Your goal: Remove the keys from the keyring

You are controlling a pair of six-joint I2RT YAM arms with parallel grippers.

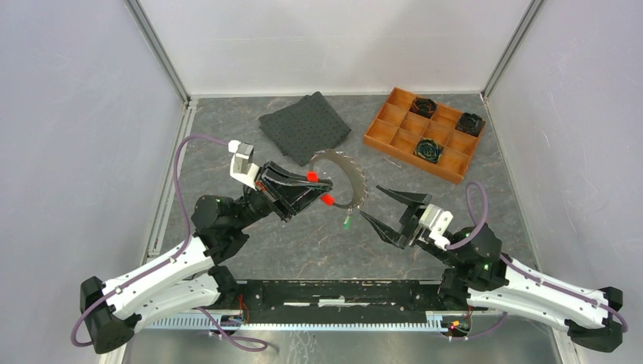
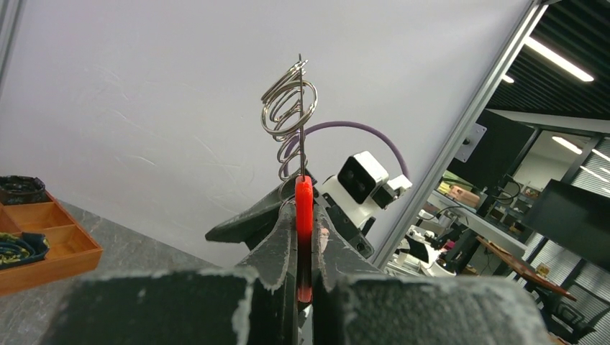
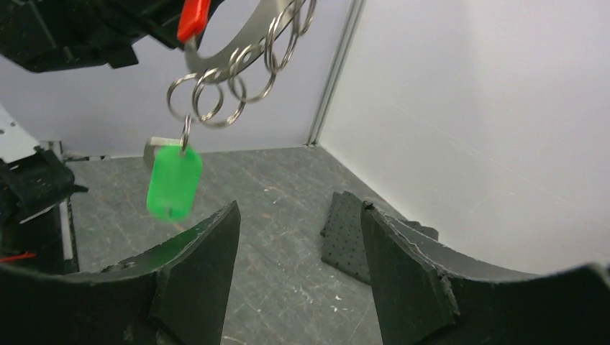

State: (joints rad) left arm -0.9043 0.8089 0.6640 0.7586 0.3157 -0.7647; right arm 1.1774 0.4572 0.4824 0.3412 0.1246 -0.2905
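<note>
The keyring (image 1: 359, 178) stands roughly on edge in the air, and the green key (image 3: 173, 183) hangs from it by a chain of small rings (image 3: 230, 83), long axis vertical, head downward. Below lies a grey marbled table (image 1: 303, 243), closed in by white walls (image 1: 326, 38) and metal corner posts (image 1: 163, 53). The left gripper (image 1: 322, 188) pinches the keyring edge-on by what seems its red plastic part, while the right gripper (image 3: 300, 212) has its jaws spread wide, touching nothing, near the green key.
</note>
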